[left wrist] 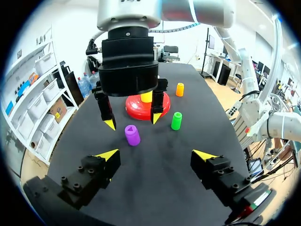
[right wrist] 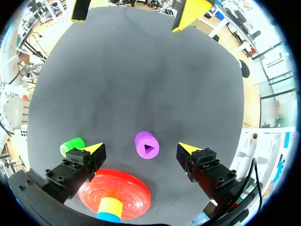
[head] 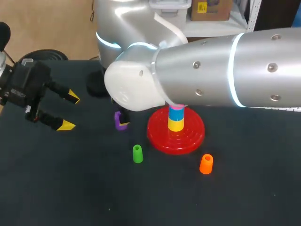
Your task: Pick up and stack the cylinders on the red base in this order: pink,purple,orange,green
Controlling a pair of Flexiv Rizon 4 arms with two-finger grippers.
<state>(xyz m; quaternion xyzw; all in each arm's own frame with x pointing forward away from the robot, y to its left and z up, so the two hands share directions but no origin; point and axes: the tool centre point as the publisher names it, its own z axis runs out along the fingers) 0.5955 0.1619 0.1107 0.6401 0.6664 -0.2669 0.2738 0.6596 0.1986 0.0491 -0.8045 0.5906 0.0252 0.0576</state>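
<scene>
The right arm (head: 211,70) half hides the purple cylinder (head: 120,121), triangle-holed on top, beneath the released right claw (right wrist: 140,149); left claw (left wrist: 156,154) likewise released.

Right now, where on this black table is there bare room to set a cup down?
Bare black table lies between the open left gripper and the green plastic cylinder, and beyond it and the orange plastic cylinder, away from the red ridged base. It is crowded beside that base, where the right gripper hovers over the purple plastic cylinder.
</scene>
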